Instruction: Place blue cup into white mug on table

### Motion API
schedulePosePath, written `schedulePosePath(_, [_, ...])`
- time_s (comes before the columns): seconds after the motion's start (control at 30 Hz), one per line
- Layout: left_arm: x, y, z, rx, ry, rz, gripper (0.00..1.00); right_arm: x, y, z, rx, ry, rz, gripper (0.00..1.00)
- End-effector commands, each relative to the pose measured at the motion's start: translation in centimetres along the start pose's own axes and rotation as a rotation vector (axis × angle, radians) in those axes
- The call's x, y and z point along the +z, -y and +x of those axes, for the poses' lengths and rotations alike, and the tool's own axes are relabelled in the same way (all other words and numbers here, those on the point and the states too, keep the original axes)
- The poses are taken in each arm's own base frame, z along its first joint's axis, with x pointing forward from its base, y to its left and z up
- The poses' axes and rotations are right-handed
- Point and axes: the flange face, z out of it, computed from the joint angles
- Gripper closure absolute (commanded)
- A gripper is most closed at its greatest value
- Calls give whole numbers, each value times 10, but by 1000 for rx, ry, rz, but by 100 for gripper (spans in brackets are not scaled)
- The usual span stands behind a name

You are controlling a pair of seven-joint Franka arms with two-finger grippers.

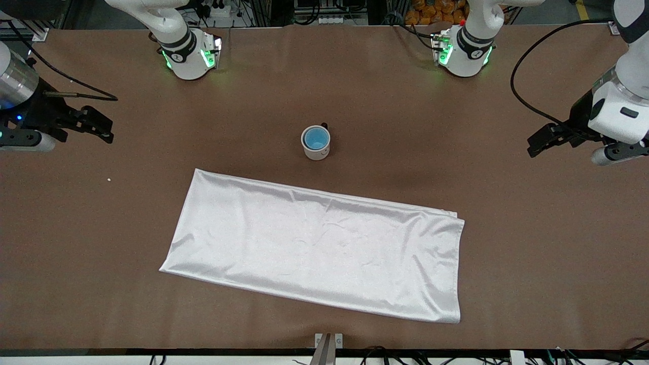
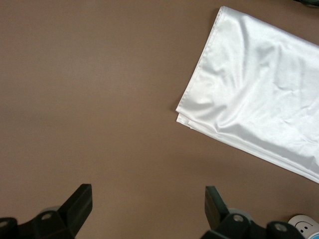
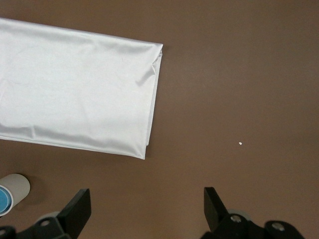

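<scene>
The blue cup (image 1: 315,137) sits upright inside the white mug (image 1: 316,143), its rim level with or just under the mug's rim. The mug stands on the table (image 1: 532,263) near the middle, somewhat closer to the edge where the robot bases stand than to the front camera's edge. A dark handle shows at the mug's rim on the side toward the bases. In the right wrist view the mug (image 3: 14,190) and the cup within it (image 3: 4,198) appear partly cut off at the frame edge; in the left wrist view only a sliver of the mug (image 2: 305,225) shows.

A white satin cloth (image 1: 319,248) lies flat and folded on the table, nearer to the front camera than the mug and apart from it. It lies at a slant to the table edges. A small pale speck (image 1: 109,179) rests on the bare surface toward the right arm's end.

The left gripper (image 1: 538,141) hangs over bare table at the left arm's end, well apart from the mug. Its fingers are spread wide and hold nothing. The right gripper (image 1: 101,128) hangs over bare table at the right arm's end, also well apart from the mug. Its fingers are likewise spread wide and empty. Neither gripper touches any object.
</scene>
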Motion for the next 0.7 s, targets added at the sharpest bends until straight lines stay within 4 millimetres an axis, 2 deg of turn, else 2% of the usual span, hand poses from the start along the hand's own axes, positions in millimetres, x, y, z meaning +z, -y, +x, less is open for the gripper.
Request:
schedulePosePath(0.0, [-4, -10, 3, 27, 3, -7, 0, -3, -4, 1, -6, 7, 16, 0])
schedulePosePath(0.17, [-5, -19, -2, 45, 8, -7, 0, -1, -10, 0, 3, 24, 14, 0])
schedulePosePath(0.67, [-5, -18, -1, 163, 7, -7, 0, 1, -24, -2, -32, 52, 16, 0])
